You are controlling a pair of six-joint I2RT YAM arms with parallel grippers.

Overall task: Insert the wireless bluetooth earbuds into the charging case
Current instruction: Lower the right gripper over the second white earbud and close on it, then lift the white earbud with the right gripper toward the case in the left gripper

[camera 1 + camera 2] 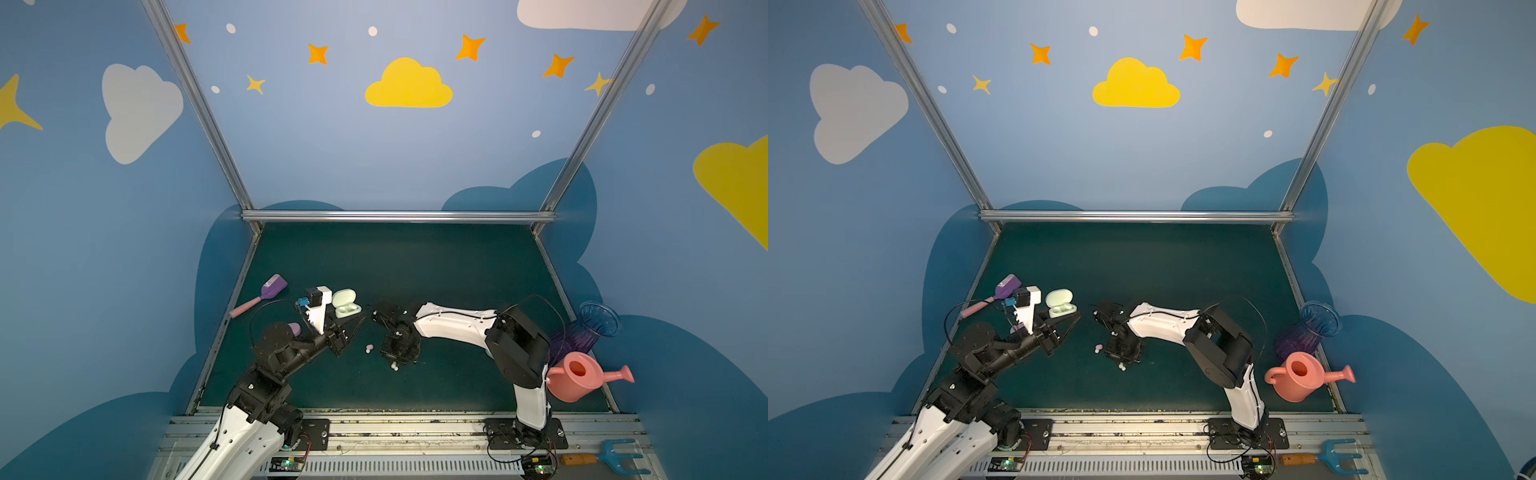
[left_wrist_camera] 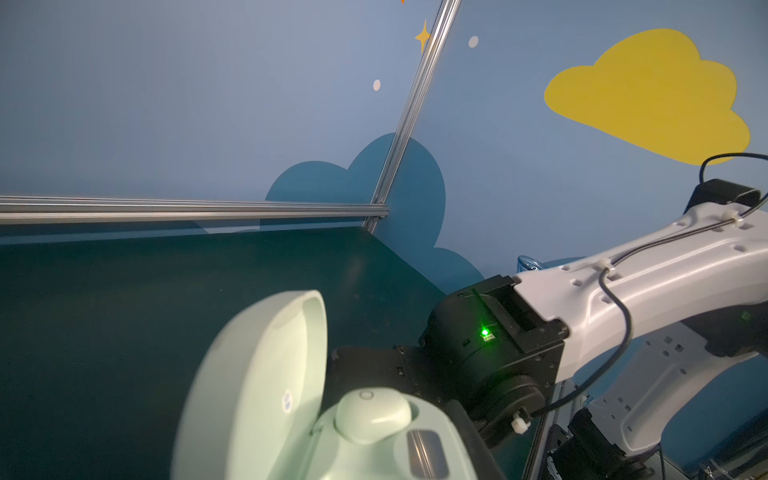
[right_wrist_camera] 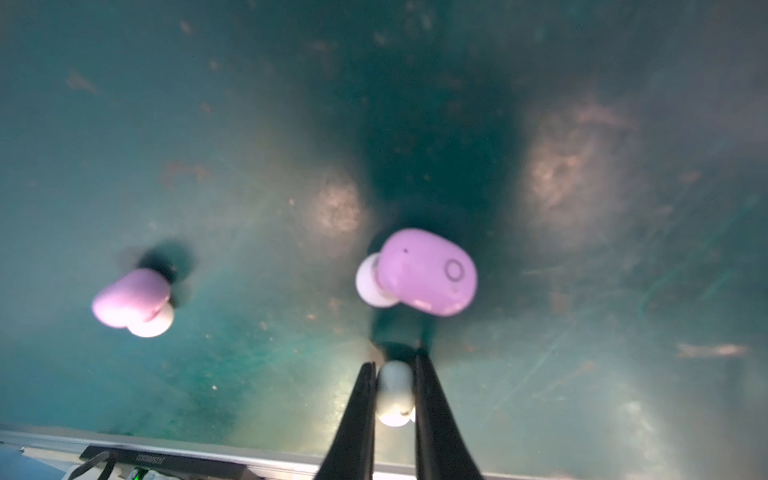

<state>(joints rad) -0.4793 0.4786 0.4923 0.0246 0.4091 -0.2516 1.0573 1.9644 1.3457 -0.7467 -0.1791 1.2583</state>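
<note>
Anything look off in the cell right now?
Nothing spilled or broken. Two things stand out: a blue hand fork lies on the front rail, off the mat, and two pink earbuds lie loose on the mat while the only open case is mint. The right gripper pinches a whitish earbud.

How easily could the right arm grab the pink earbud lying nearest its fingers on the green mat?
Probably not straight away: its fingers are shut on a whitish-mint plastic earbud. The pink bean-shaped earbud lies just ahead with nothing between.
</note>
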